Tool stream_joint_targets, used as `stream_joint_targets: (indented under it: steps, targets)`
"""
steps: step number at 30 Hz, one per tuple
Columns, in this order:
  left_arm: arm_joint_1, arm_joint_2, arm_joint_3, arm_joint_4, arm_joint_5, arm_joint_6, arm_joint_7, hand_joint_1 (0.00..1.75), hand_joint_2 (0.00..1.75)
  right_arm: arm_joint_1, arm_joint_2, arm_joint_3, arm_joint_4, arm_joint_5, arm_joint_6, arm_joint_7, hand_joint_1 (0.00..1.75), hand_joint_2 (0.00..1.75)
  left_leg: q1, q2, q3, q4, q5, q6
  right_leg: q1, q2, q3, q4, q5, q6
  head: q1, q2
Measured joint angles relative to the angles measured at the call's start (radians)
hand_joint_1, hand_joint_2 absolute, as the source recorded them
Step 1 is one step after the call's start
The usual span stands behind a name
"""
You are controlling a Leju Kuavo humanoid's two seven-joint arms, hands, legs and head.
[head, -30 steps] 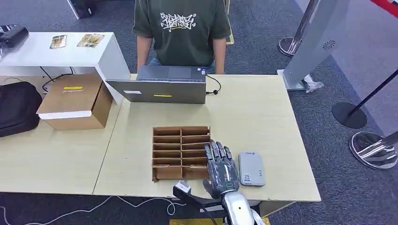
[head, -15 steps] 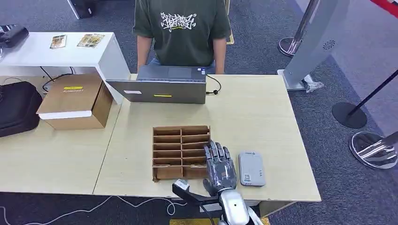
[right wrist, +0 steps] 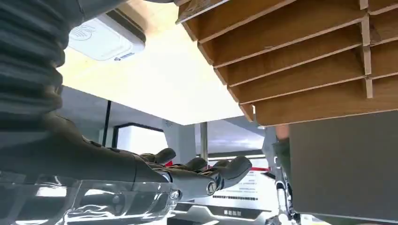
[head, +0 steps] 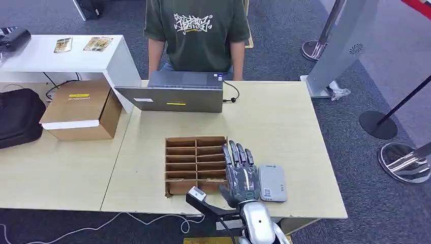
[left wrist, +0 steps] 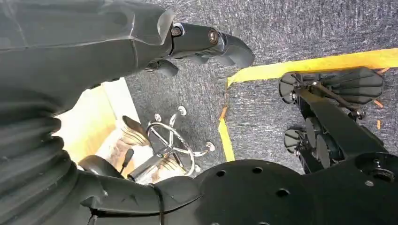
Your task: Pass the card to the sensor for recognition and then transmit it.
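The right hand hovers flat over the table, fingers spread and holding nothing, between the wooden rack and the grey sensor. The left hand hangs over carpet, fingers nearly straight, empty.

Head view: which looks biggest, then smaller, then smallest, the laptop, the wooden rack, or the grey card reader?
1. Laptop, though it nearly matches the rack.
2. Wooden rack.
3. Grey card reader, clearly smallest.
The laptop sits farther away, so its true size may be larger.
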Motion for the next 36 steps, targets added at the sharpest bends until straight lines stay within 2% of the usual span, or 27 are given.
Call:
stream_joint_targets:
  steps: [15,28,36]
  targets:
    - [0.000,-0.001,0.000,-0.005,0.000,-0.002,-0.002,0.00,1.75,-0.004,0.000,0.004,0.023,-0.013,0.109,-0.005,0.00,1.75,0.000,0.000,0.000,0.000,0.000,0.000,0.000,0.000,0.000,0.000,0.000,0.000,0.000,0.000]
    - [0.000,0.000,0.000,-0.005,0.000,0.000,-0.002,0.00,1.75,-0.002,0.000,0.004,0.021,-0.009,0.105,-0.005,0.00,1.75,0.000,0.000,0.000,0.000,0.000,0.000,0.000,0.000,0.000,0.000,0.000,0.000,0.000,0.000]
    - [0.002,-0.003,0.000,-0.012,0.000,-0.019,-0.014,0.00,1.75,-0.006,-0.001,0.014,0.026,-0.017,0.087,-0.048,0.00,1.75,0.000,0.000,0.000,0.000,0.000,0.000,0.000,0.000,0.000,0.000,0.000,0.000,0.000,0.000]
